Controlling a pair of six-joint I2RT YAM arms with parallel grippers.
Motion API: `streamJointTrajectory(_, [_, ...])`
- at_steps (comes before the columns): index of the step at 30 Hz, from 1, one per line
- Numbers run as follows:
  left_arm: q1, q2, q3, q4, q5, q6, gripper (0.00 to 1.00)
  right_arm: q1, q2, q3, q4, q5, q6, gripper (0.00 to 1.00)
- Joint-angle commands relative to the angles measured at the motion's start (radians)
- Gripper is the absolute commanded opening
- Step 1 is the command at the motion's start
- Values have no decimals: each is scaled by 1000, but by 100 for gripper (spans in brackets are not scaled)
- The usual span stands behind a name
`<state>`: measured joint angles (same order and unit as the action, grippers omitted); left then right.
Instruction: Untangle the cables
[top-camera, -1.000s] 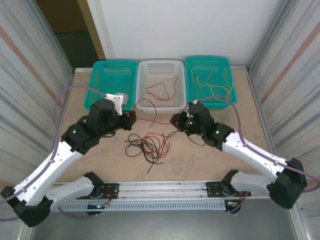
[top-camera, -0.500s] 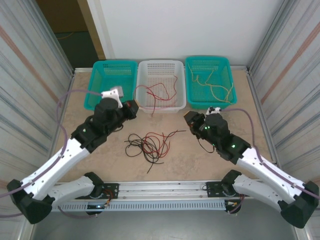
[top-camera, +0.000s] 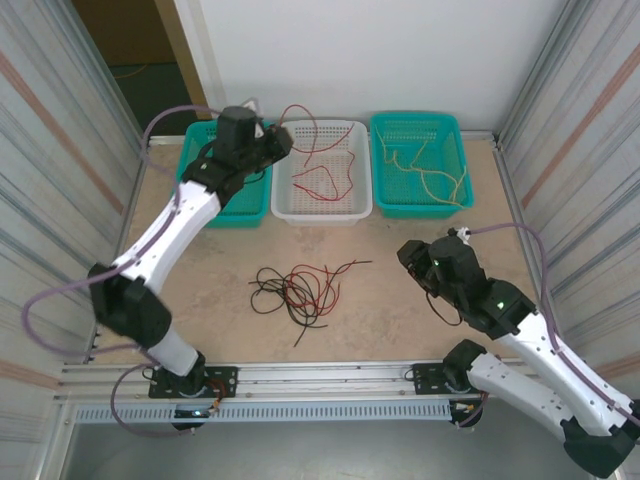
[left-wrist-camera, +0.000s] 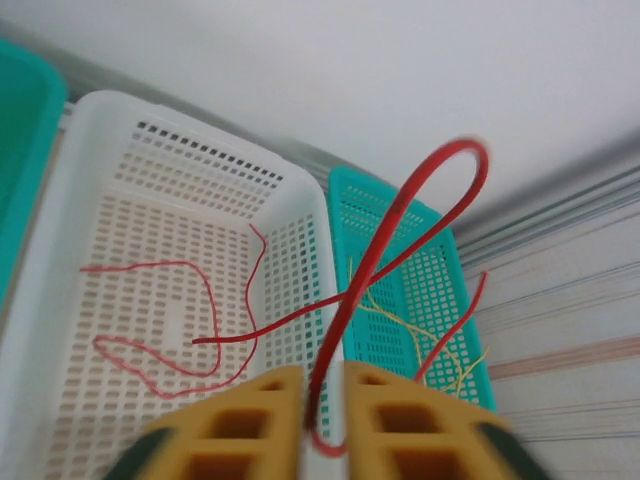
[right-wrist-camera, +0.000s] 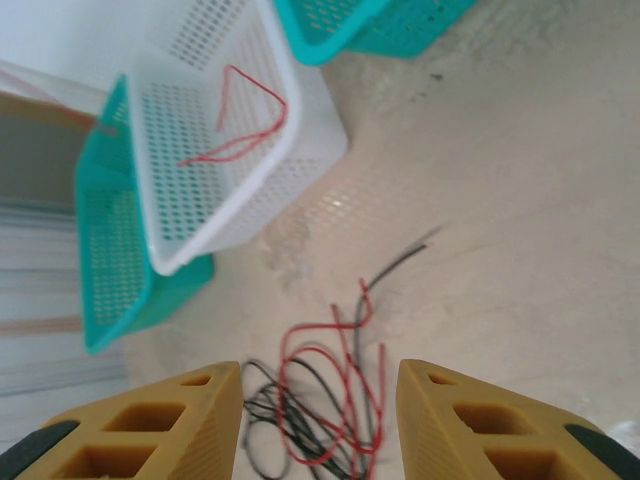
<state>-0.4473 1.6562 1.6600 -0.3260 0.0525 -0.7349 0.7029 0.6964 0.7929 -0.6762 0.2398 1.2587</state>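
A tangle of red and black cables (top-camera: 295, 290) lies on the table's middle, also in the right wrist view (right-wrist-camera: 320, 400). My left gripper (top-camera: 278, 142) hangs over the left rim of the white basket (top-camera: 322, 212). A red cable (left-wrist-camera: 395, 212) rises from between its fingers (left-wrist-camera: 322, 375) in a tall loop (top-camera: 300, 108). The jaws stand slightly apart, wider than the cable, which leans on the left finger. More red cables (top-camera: 325, 180) lie in that basket. My right gripper (top-camera: 405, 252) is open with nothing in it, right of the tangle (right-wrist-camera: 320, 368).
A teal basket (top-camera: 415, 207) at the back right holds yellow cables (top-camera: 425, 170). Another teal basket (top-camera: 215, 208) sits at the back left, under my left arm. Corrugated metal walls stand on both sides, and a rail runs along the near edge.
My left arm swung from the table's middle up to the white basket, carrying the red cable, and its jaws parted slightly. My right gripper opened, let the cable go and drew back right.
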Motion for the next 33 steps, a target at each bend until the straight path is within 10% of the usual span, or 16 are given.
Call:
streamJointTrajectory(1, [-10,82,128,-155,19,35,57,22,34,53,-112,34,-56,44])
streamJointTrajectory(6, [-15,-18,-64,-109,-47,32,76,39,138,91,-140,28,-134,50])
streamJointTrajectory(16, [-27,-448,-432,-268,-4,119,53,68,550,110,145,-190,-223,60])
streamJointTrajectory(33, [8,-837,-854,-497,23,-4,40,315,1142,592,96,-409,-444,35])
